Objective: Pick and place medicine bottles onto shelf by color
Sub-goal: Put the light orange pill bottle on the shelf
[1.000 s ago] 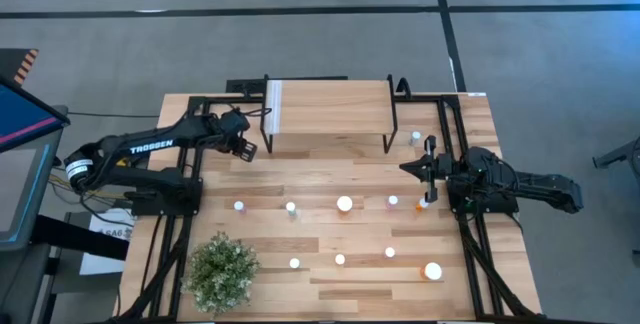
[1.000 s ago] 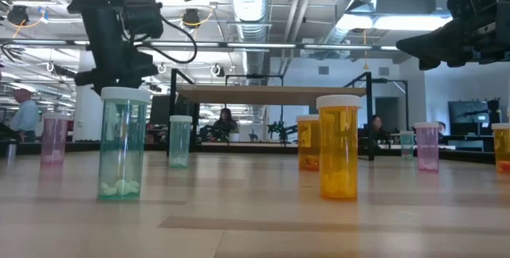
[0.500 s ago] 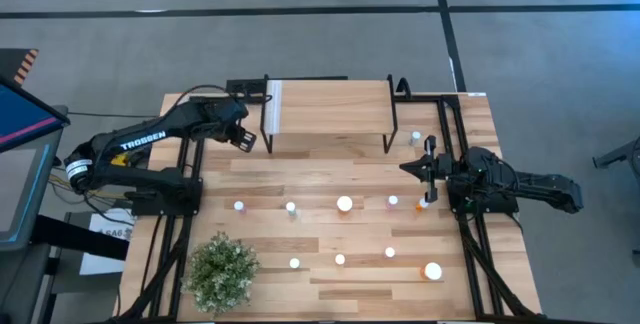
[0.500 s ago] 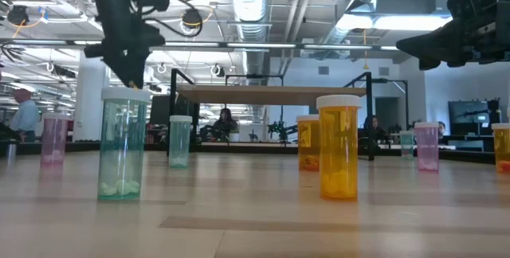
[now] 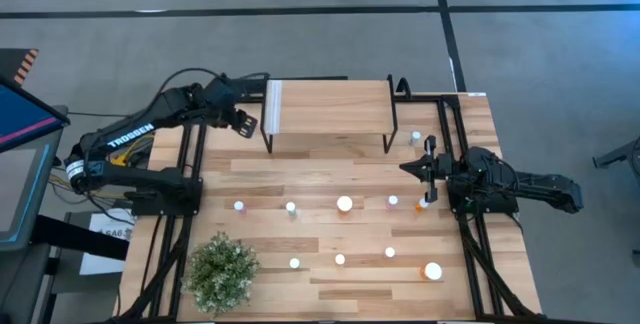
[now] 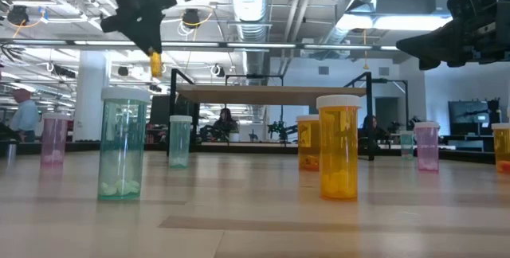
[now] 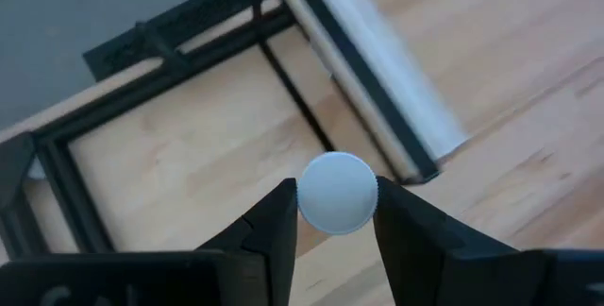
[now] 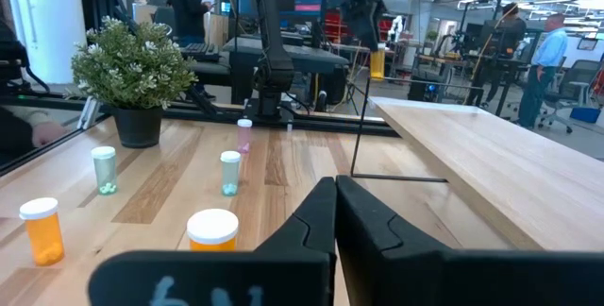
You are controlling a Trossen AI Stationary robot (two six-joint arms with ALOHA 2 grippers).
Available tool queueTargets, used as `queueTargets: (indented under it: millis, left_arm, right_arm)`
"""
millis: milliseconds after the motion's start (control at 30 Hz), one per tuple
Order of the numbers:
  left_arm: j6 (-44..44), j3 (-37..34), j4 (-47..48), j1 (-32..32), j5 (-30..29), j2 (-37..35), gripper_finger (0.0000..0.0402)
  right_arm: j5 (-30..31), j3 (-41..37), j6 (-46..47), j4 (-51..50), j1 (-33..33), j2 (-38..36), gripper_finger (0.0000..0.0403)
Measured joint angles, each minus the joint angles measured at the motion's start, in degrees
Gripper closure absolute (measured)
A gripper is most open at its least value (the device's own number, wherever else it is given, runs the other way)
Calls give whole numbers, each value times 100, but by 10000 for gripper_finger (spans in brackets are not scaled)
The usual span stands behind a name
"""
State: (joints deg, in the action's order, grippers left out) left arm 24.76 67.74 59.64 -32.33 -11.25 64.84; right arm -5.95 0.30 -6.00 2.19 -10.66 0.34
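My left gripper (image 5: 243,124) hangs raised beside the shelf's left end, shut on a small orange medicine bottle (image 6: 155,64) with a white cap (image 7: 337,193). The shelf (image 5: 330,112) is a light-wood platform on black legs with a white strip (image 5: 275,109) along its left edge. Nothing stands on its top. Several other white-capped medicine bottles stand upright on the table, among them a large green one (image 6: 122,145) and a large orange one (image 6: 338,146). My right gripper (image 5: 405,168) waits shut at the table's right side. My left gripper pinches the orange bottle between its two fingers (image 7: 274,226), one on each side of the white cap's rim (image 7: 304,202). The fingers come from above, slanting down. The bottle hangs upright below them (image 6: 155,67), lifted clear of the table, about level with the shelf top.
A bushy potted plant (image 5: 220,272) stands at the near left corner. Bottles stand in two loose rows across the table's middle (image 5: 345,203) and near part (image 5: 340,259), one beside the shelf's right legs (image 5: 416,136). People show in the room beyond.
My left gripper has gone up beside the shelf's left end, still shut, and tipped further from straight down. The orange bottle has risen with it, from down near the table to about the height of the shelf top, staying upright.
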Motion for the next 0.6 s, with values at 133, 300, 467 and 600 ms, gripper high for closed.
queueTargets:
  millis: [133, 300, 467, 600]
  left_arm:
    - [-151, 347, 9, -176, 201, 65, 290]
    - [-374, 940, 205, -341, 354, 441, 290]
    - [-577, 1660, 386, -341, 423, 1078, 290]
    - [-732, 2232, 430, -340, 649, 1616, 290]
  right_arm:
    - [0, 0, -1, -2, 0, 0, 374]
    - [0, -1, -1, -1, 0, 0, 375]
    - [2, -1, -2, -2, 0, 1, 375]
    - [1, -2, -2, -2, 0, 0, 376]
